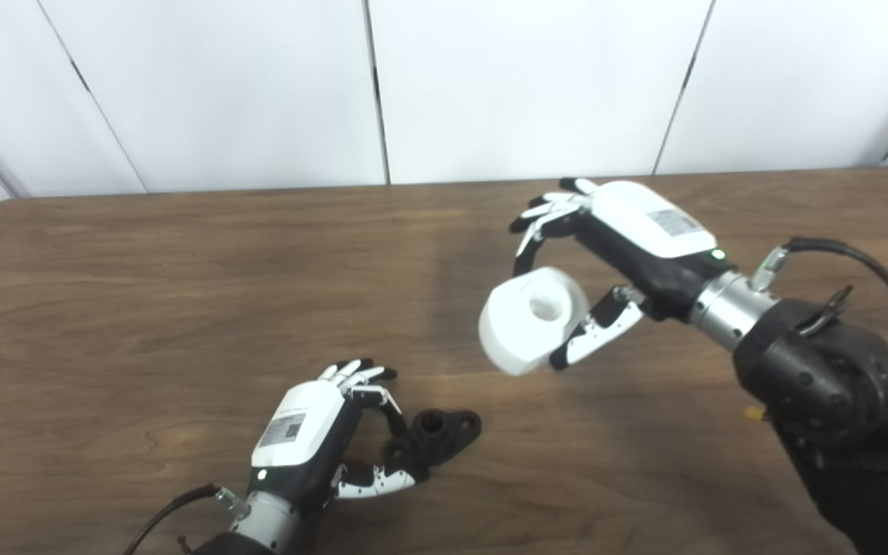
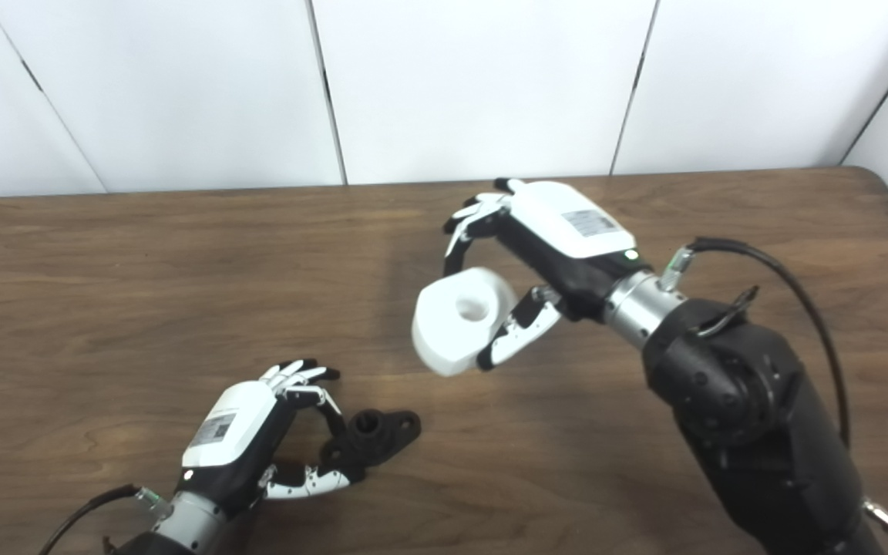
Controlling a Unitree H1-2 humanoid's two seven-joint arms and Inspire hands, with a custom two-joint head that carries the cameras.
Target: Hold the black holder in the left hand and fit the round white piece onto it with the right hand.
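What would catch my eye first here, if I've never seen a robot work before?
Probably the round white piece, held up above the wooden table in the right hand, right of the middle. Then, lower and nearer the front edge, the left hand closes its fingers on one end of a small black holder, which seems to lie on the table.

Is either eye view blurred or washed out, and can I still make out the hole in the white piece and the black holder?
Left eye view: sharp, evenly lit; the white piece is bright, but its hole still shows. Right eye view: equally clear; the black holder is dark against the table, its socket faintly visible, with soft shadows under the left hand and right hand.
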